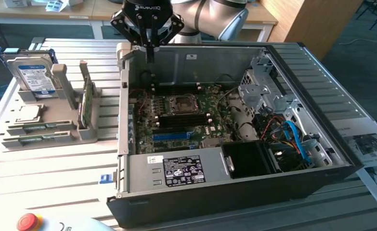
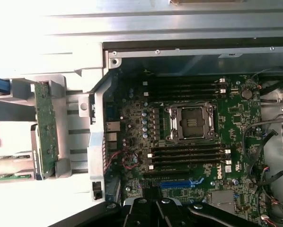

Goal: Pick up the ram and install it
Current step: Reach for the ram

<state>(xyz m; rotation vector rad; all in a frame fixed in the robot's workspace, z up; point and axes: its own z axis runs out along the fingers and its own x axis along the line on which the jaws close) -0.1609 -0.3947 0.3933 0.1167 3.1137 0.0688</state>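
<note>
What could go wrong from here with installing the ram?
The gripper hangs shut over the motherboard; dropping straight down could strike it. The ram lies low beside an upright green card, easy to bump. The memory slots flank the CPU socket; a misaligned insertion might hit it.

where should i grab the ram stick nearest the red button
Probably mid-length on the ram stick, from straight above, jaws across its narrow width: it lies long and narrow in a slot of the grey holder, whose walls seem to block its ends and sides.
</note>
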